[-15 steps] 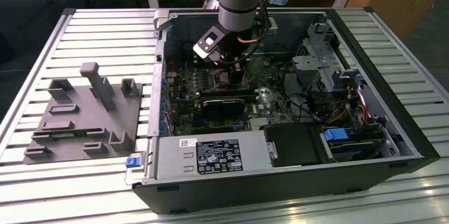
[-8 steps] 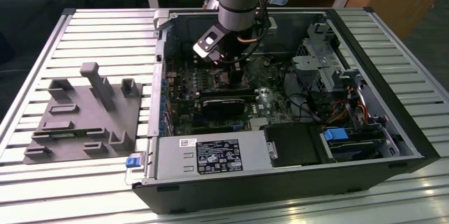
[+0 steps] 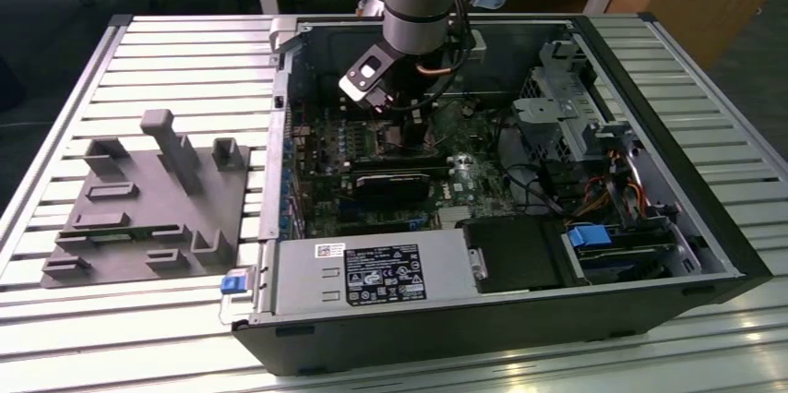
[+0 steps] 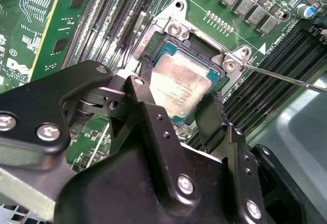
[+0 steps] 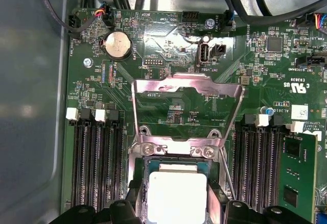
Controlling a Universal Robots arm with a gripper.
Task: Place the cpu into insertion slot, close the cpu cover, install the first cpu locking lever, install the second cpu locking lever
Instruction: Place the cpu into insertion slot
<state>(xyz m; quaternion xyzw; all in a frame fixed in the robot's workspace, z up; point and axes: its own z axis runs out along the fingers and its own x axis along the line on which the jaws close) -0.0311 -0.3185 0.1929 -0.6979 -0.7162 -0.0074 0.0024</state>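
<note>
Pointing straight down, the pincer (image 4: 178, 85) straddles the cpu (image 4: 185, 90) at the socket (image 4: 173, 30).

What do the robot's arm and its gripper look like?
The arm is a silver-grey cylinder with light-blue trim and cables looping at its wrist. The gripper is matte black: linked bars, silver screws, two slim jaws.
</note>
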